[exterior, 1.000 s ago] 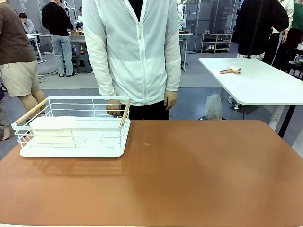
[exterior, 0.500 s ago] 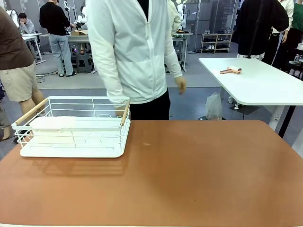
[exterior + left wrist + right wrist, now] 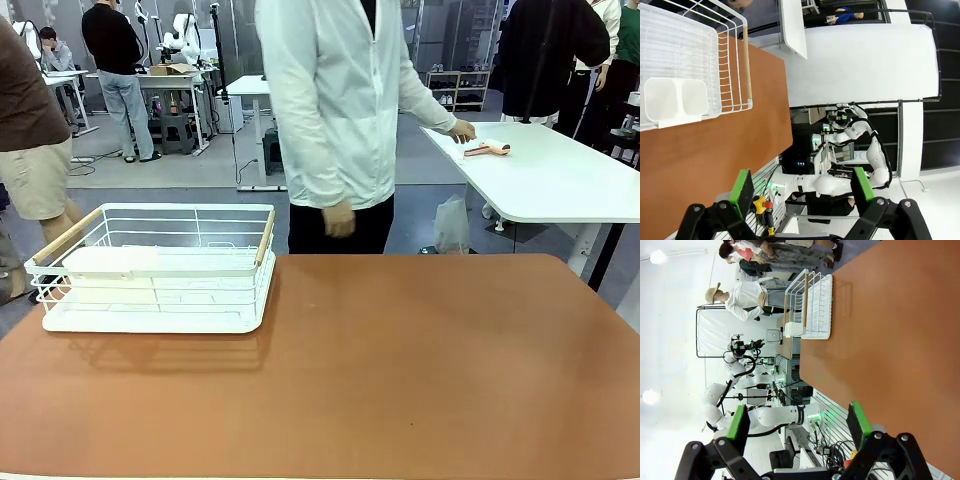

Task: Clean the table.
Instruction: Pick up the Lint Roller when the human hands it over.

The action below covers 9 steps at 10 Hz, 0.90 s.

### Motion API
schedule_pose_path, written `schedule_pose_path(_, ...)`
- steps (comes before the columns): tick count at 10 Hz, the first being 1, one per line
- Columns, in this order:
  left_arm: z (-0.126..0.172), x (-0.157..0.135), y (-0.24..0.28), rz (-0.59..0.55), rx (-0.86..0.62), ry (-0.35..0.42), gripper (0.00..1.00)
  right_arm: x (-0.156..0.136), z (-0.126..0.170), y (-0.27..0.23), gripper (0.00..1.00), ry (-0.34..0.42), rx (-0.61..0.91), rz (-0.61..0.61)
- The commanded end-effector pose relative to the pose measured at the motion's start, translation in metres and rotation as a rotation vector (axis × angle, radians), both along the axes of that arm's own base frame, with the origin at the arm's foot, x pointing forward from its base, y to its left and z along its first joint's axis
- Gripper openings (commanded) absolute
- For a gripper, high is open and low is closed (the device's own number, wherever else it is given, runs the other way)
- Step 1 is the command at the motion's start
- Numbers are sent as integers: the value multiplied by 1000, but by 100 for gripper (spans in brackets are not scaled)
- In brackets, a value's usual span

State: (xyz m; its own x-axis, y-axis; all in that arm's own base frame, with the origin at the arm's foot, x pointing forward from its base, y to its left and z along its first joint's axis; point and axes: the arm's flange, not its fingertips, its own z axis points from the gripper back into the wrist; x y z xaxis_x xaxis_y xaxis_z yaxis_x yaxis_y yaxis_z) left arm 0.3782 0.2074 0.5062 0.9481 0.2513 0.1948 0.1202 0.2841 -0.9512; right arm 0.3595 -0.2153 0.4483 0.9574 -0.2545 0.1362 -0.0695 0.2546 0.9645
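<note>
The table (image 3: pixel 420 370) is a wide reddish-brown top with rounded corners, and its surface looks bare apart from a white wire basket (image 3: pixel 150 322) at the left. In the left wrist view my left gripper (image 3: pixel 803 189) is open and holds nothing, hanging off the table's (image 3: pixel 705 165) edge with the basket (image 3: pixel 732 60) farther off. My right gripper (image 3: pixel 798 421) is likewise open and holds nothing, with the table (image 3: pixel 900 340) stretching away beyond it to the basket (image 3: pixel 817 315).
The basket has wooden handles and holds a white two-part container (image 3: pixel 110 262). A person in a white jacket stands at the far edge, one hand (image 3: pixel 461 131) reaching to a white table (image 3: pixel 560 185) beside a pink hand tool (image 3: pixel 488 149). Other people stand farther back.
The person has stepped from behind the basket toward the right and stretched a hand out to the white table. The basket has not moved.
</note>
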Motion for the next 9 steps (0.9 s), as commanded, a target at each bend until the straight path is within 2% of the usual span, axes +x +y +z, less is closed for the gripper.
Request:
schedule_pose_path(1,1,-1,2,1,-7,-3,100,0,1,0,100,-5,2,-1)
schedule_pose_path(9,1,-1,2,1,-7,-3,100,0,1,0,100,-5,2,-1)
